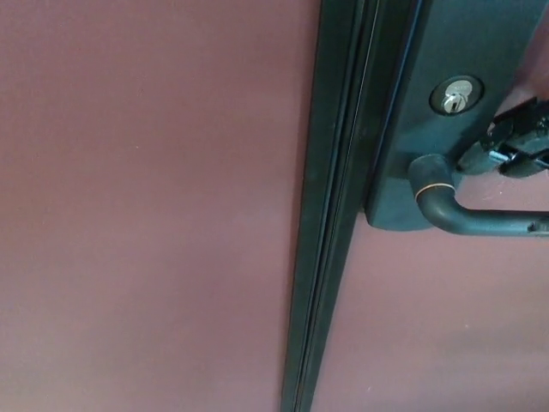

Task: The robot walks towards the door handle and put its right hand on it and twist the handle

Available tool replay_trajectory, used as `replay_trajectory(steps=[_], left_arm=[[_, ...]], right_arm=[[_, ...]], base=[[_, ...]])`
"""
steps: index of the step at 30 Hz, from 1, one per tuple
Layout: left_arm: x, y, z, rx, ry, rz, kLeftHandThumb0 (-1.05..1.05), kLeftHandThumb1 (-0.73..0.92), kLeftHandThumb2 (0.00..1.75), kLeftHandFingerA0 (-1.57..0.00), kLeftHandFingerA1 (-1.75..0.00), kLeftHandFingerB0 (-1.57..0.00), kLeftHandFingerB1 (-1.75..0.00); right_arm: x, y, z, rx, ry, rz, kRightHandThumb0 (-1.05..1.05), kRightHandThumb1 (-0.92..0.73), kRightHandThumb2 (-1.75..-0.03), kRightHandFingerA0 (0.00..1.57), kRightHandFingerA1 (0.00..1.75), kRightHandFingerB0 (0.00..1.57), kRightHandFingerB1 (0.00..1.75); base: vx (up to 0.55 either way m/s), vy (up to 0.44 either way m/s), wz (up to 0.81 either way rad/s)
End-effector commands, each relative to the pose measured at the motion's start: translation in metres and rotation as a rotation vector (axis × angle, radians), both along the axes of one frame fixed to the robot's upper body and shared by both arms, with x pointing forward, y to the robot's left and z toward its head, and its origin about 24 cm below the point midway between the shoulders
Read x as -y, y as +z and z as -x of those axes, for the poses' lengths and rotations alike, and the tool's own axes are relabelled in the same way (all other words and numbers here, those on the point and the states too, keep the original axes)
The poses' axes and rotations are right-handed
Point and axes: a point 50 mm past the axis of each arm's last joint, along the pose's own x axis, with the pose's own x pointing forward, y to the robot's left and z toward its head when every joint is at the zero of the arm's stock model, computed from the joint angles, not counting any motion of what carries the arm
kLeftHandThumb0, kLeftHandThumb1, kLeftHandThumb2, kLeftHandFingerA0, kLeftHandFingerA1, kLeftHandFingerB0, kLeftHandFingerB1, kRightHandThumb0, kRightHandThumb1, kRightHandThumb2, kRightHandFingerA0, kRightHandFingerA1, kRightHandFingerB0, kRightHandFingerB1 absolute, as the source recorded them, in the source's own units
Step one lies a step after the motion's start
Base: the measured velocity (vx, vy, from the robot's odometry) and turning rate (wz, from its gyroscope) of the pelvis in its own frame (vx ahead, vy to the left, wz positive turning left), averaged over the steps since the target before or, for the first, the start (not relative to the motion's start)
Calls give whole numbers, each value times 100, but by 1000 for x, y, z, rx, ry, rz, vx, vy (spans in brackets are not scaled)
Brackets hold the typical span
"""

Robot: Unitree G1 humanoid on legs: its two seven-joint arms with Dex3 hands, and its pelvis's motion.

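Pretty tight shot, so a lot is cut off. The robot's right hand (513,142) only pokes in at the right edge of the frame, upper half, and all that shows is a black knuckle-ish chunk with some shiny bits, so there's no telling whether its fingers are spread or closed. It sits just above the door handle (467,216), with a gap of door showing between them, so it doesn't look like it's touching the lever. The handle is a dark lever that comes out of a round base with a thin brass-coloured ring, bends, and runs off the right edge, so its end is out of sight. It's mounted on a dark backplate (446,51) in the upper right, which also holds a silvery keyhole (455,96) above the lever. The plate's top is cropped too. Everything else is reddish-brown door (146,206), split by a dark vertical frame strip (330,257) running top to bottom around the middle. The left hand doesn't show anywhere.
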Motion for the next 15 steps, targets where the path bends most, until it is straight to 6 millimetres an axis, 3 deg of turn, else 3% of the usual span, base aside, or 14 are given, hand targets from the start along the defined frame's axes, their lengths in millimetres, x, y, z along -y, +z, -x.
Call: replay_trajectory(steps=[1,2,3,6,7,15], left_arm=[[-2,1,5,-13,19,-4,-39,45,73,-66,-58,-53,-52],[-3,1,10,-19,26,-4,-39,45,73,-66,-58,-53,-52],[-3,1,10,-16,26,0,-33,53,57,-71,-49,-57,-42],[-3,1,10,-7,30,8,-33,53,57,-71,-49,-57,-42],[-2,1,10,-5,39,11,-39,45,73,-65,-58,-54,-53],[-2,1,13,-14,36,9,-39,45,73,-65,-58,-54,-53]], right_arm=[[4,15,-1,58,-72,6,-60,-50,-73,25,44,10,39],[6,18,2,75,-94,8,-60,-50,-73,25,44,10,39],[7,22,3,90,-107,8,-59,-49,-73,34,47,14,40],[9,27,5,115,-105,10,-58,-49,-73,46,51,16,41],[10,29,5,118,-104,-1,-58,-49,-73,48,52,17,41],[21,64,38,139,-10,-138,-55,-49,-71,43,51,20,42]], base=[[0,0,0],[0,0,0],[0,0,0],[0,0,0],[0,0,0],[0,0,0]])
